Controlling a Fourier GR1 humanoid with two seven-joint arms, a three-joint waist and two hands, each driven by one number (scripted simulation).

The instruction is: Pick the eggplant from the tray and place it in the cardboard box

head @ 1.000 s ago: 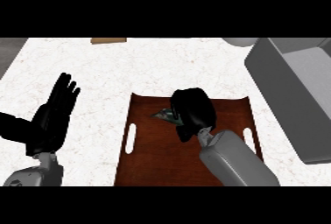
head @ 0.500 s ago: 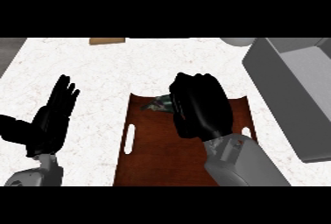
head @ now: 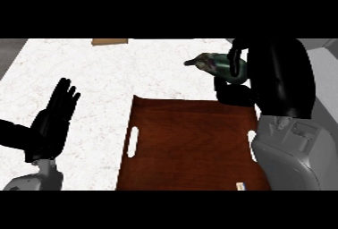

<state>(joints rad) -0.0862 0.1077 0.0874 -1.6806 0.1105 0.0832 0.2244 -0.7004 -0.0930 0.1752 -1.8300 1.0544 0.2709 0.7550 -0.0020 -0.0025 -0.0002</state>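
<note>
Eggplant [head: 214, 64], clasped in curled right hand [head: 277, 76] beyond tray's [head: 191, 143] far edge. Left hand [head: 52, 120] open, resting. Carry level; release only above destination.

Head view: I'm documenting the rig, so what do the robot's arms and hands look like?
Both hands are black: the left hand shows slim separate fingers, the right hand a broad black back. The right forearm is a rounded light-grey shell with panel seams; the left forearm shows a grey cuff. No cables or markings show.
</note>
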